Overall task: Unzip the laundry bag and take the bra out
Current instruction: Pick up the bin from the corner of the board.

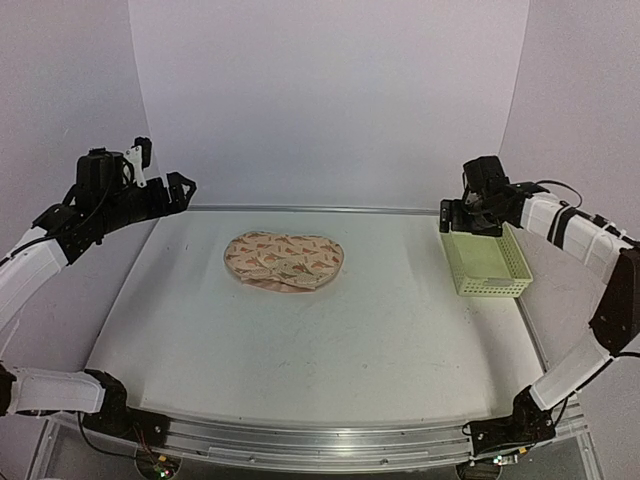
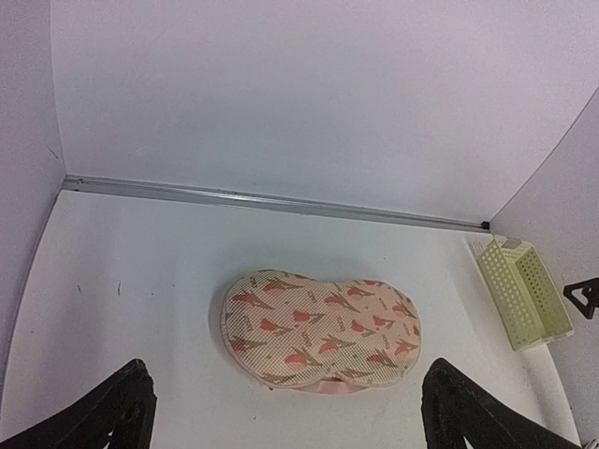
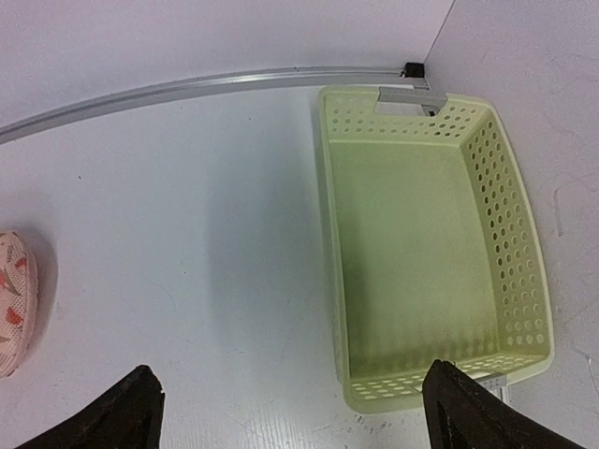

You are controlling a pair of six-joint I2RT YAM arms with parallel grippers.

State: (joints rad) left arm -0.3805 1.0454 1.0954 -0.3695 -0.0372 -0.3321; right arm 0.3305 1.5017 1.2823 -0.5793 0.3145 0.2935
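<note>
Both pairs of jaws stand wide apart with nothing between them. The left gripper (image 1: 178,190) hangs above the table's (image 1: 300,350) 10 o'clock corner, well apart from anything.

From the table's middle, the laundry bag (image 1: 285,261) lies flat toward 12 o'clock, closed, both lobes plump. The bra is not in sight, so it is presumably inside. The bag looks light, soft and meshy, so it would likely slide or bunch under a one-sided tug; one gripper should pin a lobe while the other works the zip. No zip pull can be made out. The pink seam along the bag's near edge in the left wrist view is the likeliest place to look.

There is bare table all round the bag, widest toward 6 o'clock.

The right gripper (image 1: 468,215) hovers at 2 o'clock over the far end of the pale green basket (image 1: 520,268), which hugs the table's right edge — room is tight there.
</note>
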